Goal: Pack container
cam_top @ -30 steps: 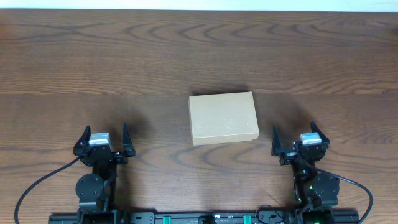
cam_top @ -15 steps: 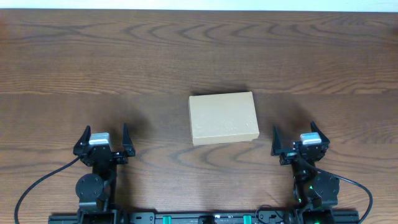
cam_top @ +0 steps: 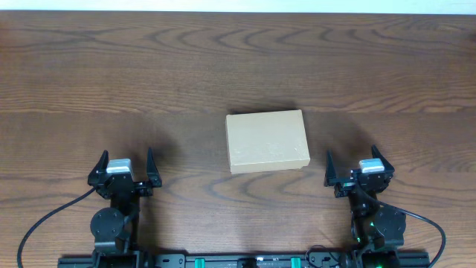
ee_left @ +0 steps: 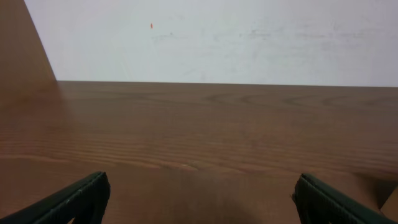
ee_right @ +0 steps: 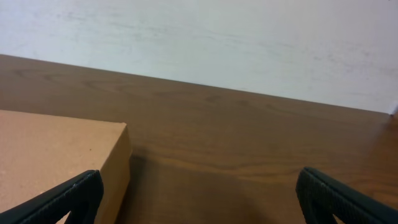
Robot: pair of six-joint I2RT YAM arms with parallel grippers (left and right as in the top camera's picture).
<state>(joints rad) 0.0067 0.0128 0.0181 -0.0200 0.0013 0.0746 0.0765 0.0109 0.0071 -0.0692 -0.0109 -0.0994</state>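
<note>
The container [cam_top: 267,141] is a small tan cardboard box with its flap lid shut, lying flat at the middle of the wooden table. Its right side also shows at the left of the right wrist view [ee_right: 59,158]. My left gripper [cam_top: 123,165] is open and empty at the front left, well apart from the box. My right gripper [cam_top: 358,164] is open and empty at the front right, just right of the box. In the left wrist view my left gripper [ee_left: 199,199] frames only bare table. In the right wrist view my right gripper [ee_right: 199,199] is also empty.
The wooden table [cam_top: 238,67] stretches to a white wall at the back [ee_left: 211,37]. Black cables [cam_top: 44,223] run from the arm bases at the front edge.
</note>
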